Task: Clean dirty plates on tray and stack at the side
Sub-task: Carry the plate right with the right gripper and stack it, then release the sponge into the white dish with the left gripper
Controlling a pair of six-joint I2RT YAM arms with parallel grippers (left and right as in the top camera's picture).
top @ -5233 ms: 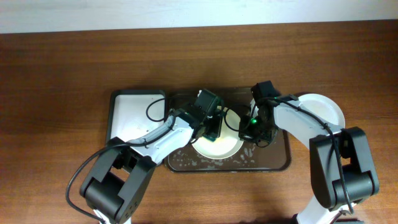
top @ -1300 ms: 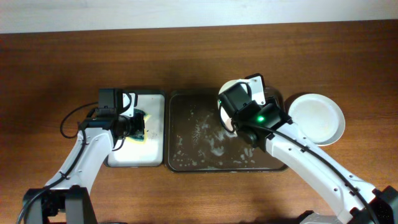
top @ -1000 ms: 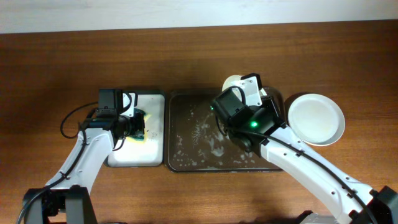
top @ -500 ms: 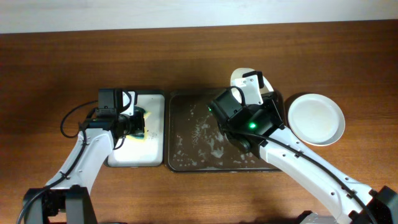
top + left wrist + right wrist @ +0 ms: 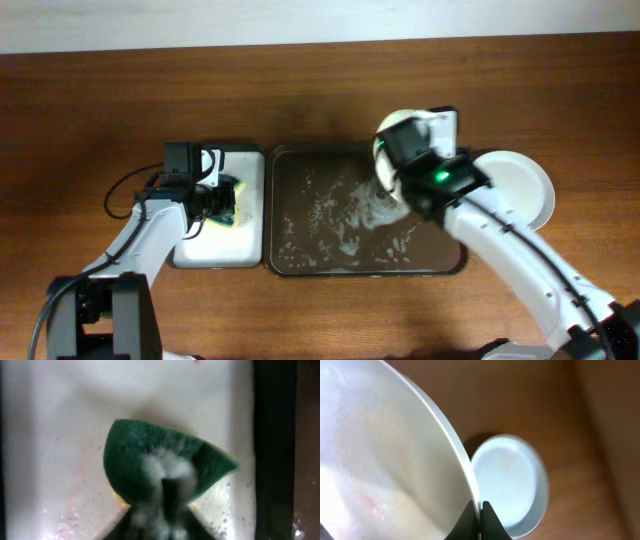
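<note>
My right gripper (image 5: 479, 510) is shut on the rim of a white plate (image 5: 385, 465) and holds it tilted in the air over the right end of the dark brown tray (image 5: 300, 250); overhead the held plate (image 5: 392, 135) shows behind the arm. A clean plate (image 5: 525, 185) lies flat on the table right of the tray; it also shows in the right wrist view (image 5: 507, 480). My left gripper (image 5: 167, 510) is shut on a green soapy sponge (image 5: 150, 460) over the small white tray (image 5: 50, 435). No sauce shows on either plate.
The dark tray carries wet soapy specks (image 5: 340, 215) and no plate lies on it. The small black-rimmed white tray (image 5: 225, 250) stands close against its left side. Brown wooden table (image 5: 100, 100) surrounds both.
My right arm has lifted the white plate off the tray and swung it right, toward the plate on the table. My left gripper stays at the white tray with the sponge.
</note>
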